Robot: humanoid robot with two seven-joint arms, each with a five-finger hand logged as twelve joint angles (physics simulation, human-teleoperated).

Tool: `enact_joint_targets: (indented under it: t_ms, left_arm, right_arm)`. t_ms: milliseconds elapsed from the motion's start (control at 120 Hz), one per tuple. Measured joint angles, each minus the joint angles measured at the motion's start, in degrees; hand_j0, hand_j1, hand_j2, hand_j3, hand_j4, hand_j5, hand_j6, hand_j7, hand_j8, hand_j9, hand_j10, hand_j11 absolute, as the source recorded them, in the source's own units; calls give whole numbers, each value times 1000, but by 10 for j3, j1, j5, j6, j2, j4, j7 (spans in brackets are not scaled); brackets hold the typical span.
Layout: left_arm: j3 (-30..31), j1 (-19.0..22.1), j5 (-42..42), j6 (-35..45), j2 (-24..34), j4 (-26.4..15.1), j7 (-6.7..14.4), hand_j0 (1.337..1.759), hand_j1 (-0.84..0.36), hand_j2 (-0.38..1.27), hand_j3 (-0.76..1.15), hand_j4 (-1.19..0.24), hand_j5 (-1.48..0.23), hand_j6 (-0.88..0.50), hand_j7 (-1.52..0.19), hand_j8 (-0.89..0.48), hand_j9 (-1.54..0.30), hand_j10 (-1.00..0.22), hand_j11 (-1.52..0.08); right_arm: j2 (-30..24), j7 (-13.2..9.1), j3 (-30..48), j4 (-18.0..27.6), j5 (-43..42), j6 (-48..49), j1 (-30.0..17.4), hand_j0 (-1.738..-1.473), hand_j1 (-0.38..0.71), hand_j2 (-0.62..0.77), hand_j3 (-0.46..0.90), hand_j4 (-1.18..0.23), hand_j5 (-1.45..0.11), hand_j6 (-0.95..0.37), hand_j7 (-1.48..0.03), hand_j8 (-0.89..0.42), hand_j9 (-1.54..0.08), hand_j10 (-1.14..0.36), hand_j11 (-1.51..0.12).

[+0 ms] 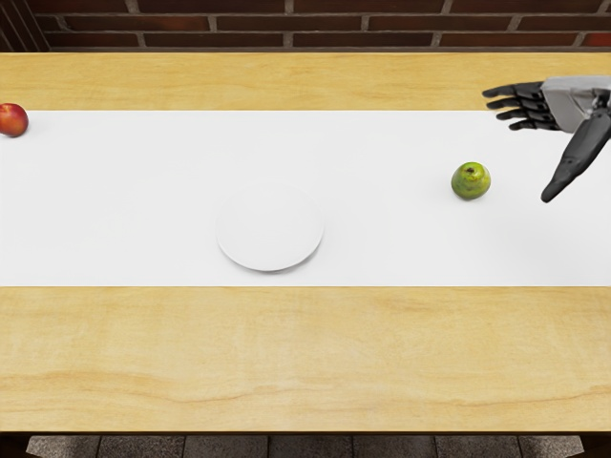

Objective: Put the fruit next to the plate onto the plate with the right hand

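Note:
A white plate lies on the white runner near the table's middle. A green pear-like fruit stands on the runner well to the plate's right. A red apple sits at the far left edge of the runner. My right hand comes in from the right edge, above and to the right of the green fruit. Its dark fingers are spread and its thumb points down; it holds nothing and is apart from the fruit.
The white runner crosses a wooden table. A brick wall stands behind the table's far edge.

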Motion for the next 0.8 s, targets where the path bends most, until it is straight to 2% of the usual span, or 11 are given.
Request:
enact_joint_targets:
  t_ms: [242, 267, 292, 350, 383, 417, 458, 517, 583, 675, 800]
  left_arm:
    - [0, 0, 0, 0, 0, 0, 0, 1658, 349, 0, 0, 0, 0, 0, 0, 0, 0, 0, 0]
    - [0, 0, 0, 0, 0, 0, 0, 1658, 349, 0, 0, 0, 0, 0, 0, 0, 0, 0, 0]
    - [0, 0, 0, 0, 0, 0, 0, 1658, 349, 0, 0, 0, 0, 0, 0, 0, 0, 0, 0]
    - [0, 0, 0, 0, 0, 0, 0, 1658, 349, 0, 0, 0, 0, 0, 0, 0, 0, 0, 0]
    - [0, 0, 0, 0, 0, 0, 0, 1658, 349, 0, 0, 0, 0, 0, 0, 0, 0, 0, 0]
    - [0, 0, 0, 0, 0, 0, 0, 1658, 349, 0, 0, 0, 0, 0, 0, 0, 0, 0, 0]
    - [0, 0, 0, 0, 0, 0, 0, 1658, 349, 0, 0, 0, 0, 0, 0, 0, 0, 0, 0]
    - [0, 0, 0, 0, 0, 0, 0, 1658, 349, 0, 0, 0, 0, 0, 0, 0, 0, 0, 0]
    - [0, 0, 0, 0, 0, 0, 0, 1658, 349, 0, 0, 0, 0, 0, 0, 0, 0, 0, 0]
    - [0, 0, 0, 0, 0, 0, 0, 1658, 349, 0, 0, 0, 0, 0, 0, 0, 0, 0, 0]
    - [0, 0, 0, 0, 0, 0, 0, 1658, 349, 0, 0, 0, 0, 0, 0, 0, 0, 0, 0]
  right_arm:
    - [-1, -9, 30, 18, 8, 0, -1, -1658, -316, -5, 0, -34, -39, -35, -38, -34, -38, -33, -38]
    - [1, -20, 34, 19, 9, 0, 0, -1658, -316, -4, 0, -34, -39, -35, -38, -34, -38, -33, -38]
    - [6, -40, 43, 19, 9, 0, 0, -1658, -316, -4, 0, -34, -39, -35, -38, -34, -38, -33, -38]
    - [31, -131, 74, 24, 9, 0, 1, -1658, -316, -4, 0, -33, -39, -35, -38, -34, -38, -33, -38]
    - [43, -170, 91, 37, 4, 0, 4, -1658, -316, -5, 0, -34, -39, -35, -38, -34, -38, -33, -38]
    - [51, -199, 103, 53, -6, 0, 8, -1658, -316, -5, 0, -34, -39, -35, -38, -34, -38, -33, -38]
    - [59, -224, 113, 74, -30, 0, 11, -1658, -315, -5, 0, -33, -39, -35, -38, -34, -38, -33, -38]
    - [74, -245, 119, 103, -85, 0, 12, -1658, -315, -5, 0, -33, -39, -35, -38, -34, -38, -32, -38]
    - [107, -259, 97, 123, -152, -27, 12, -1658, -315, -5, 0, -33, -39, -34, -38, -33, -38, -32, -38]
    - [148, -268, 61, 136, -236, -103, 11, -1658, -315, -5, 0, -33, -39, -35, -38, -34, -39, -33, -38]
    - [169, -272, 28, 133, -307, -196, -3, -1658, -314, -5, 0, -34, -39, -36, -39, -34, -39, -33, -39]
